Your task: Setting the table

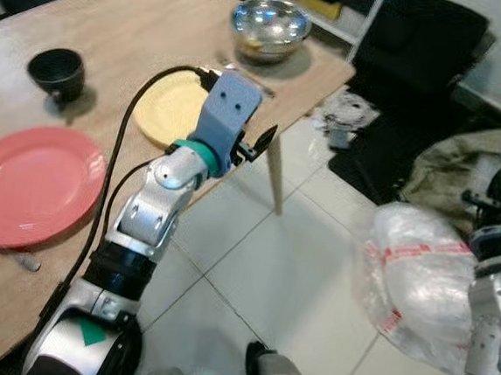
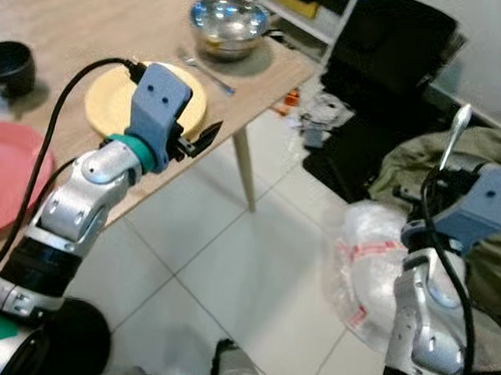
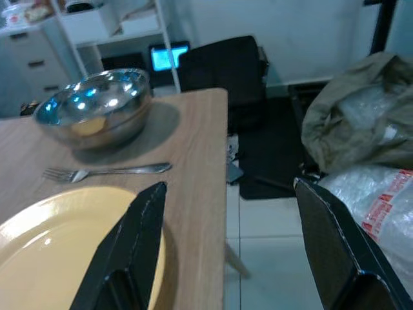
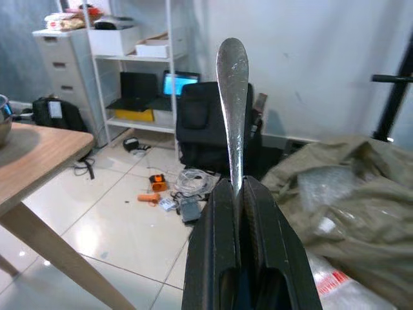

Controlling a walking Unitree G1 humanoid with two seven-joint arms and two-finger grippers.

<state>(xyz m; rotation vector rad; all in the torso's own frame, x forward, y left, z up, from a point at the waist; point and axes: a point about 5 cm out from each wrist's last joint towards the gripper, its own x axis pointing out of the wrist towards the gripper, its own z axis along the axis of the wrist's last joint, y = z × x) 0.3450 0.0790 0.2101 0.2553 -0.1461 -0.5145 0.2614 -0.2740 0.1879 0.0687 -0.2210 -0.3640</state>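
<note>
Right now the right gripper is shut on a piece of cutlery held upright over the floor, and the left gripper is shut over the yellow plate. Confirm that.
One thing is wrong: the left gripper is open, not shut. The left wrist view shows its fingers spread wide at the edge of the yellow plate. The rest holds: the right gripper is shut on a piece of cutlery held upright over the floor.

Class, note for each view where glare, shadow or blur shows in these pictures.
Left eye view: glare on the steel bowl. Left wrist view: the bowl casts a soft shadow on the table; near fingers blurred. Right wrist view: sheen on the held utensil.
</note>
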